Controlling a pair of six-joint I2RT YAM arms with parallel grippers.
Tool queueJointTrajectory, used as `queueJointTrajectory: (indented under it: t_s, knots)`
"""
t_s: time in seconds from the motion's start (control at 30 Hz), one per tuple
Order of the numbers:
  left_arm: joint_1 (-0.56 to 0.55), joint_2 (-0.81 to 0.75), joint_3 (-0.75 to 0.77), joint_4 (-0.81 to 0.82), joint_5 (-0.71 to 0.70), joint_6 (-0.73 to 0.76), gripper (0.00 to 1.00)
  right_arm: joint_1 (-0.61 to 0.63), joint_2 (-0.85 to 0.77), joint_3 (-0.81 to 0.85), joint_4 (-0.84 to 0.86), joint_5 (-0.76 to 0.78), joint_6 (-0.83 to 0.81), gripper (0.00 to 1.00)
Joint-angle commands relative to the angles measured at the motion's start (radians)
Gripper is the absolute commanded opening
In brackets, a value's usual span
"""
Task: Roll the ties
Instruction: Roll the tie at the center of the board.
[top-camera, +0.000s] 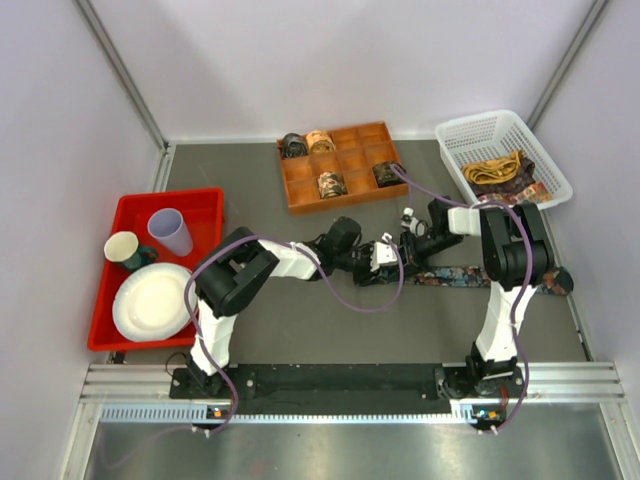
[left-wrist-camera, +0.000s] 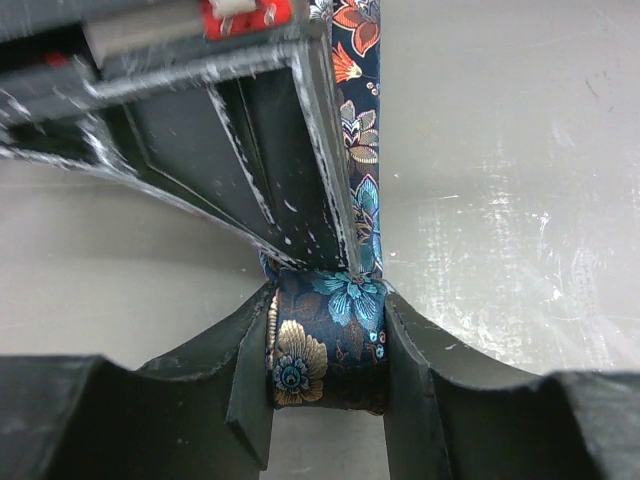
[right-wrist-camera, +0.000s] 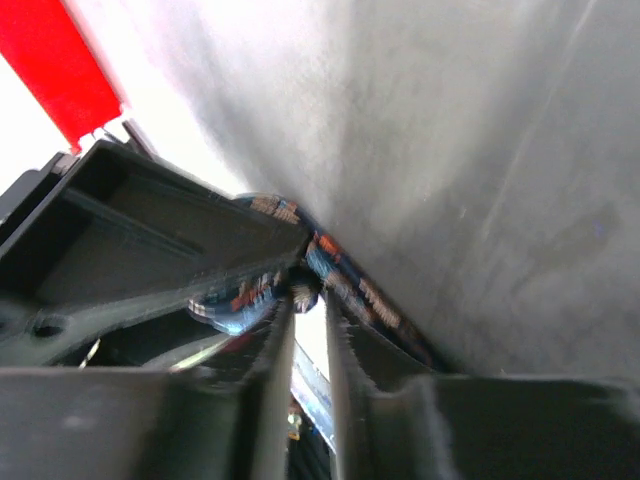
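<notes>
- Mostly navy, the tie (left-wrist-camera: 325, 350) carries blue, orange and gold flowers.
- One end is wound into a small coil on the table (top-camera: 300, 315); the rest lies flat, running off to the right.
- On the coil's two sides press the fingers of the left gripper (left-wrist-camera: 328, 318), about half open.
- At the coil's top, the right gripper (right-wrist-camera: 308, 300) shows only a slit between its fingers; whether it pinches cloth I cannot tell.

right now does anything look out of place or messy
Nothing spilled or damaged. Only the unrolled gold and brown fabric ties heaped loosely in the white plastic basket at the far right look untidy.
</notes>
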Motion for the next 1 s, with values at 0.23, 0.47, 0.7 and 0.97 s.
queueJointTrajectory:
  t_s: [0.23,0.47,0.7,0.97]
  knots:
    - [-0.001,0.045,-0.008,-0.350,-0.189,-0.087,0.17,-0.040,-0.145,-0.020,0.047,-0.147,-0.076,0.47]
    - [-0.009,0.056,0.022,-0.387,-0.203,-0.093,0.17,0.028,-0.089,0.001,0.061,-0.112,-0.068,0.43]
    - [-0.011,0.062,0.025,-0.404,-0.204,-0.084,0.18,0.055,-0.044,0.014,0.033,-0.011,-0.102,0.34]
    - [0.018,0.048,0.022,-0.397,-0.139,-0.148,0.53,0.063,-0.032,0.001,0.044,0.086,-0.103,0.00]
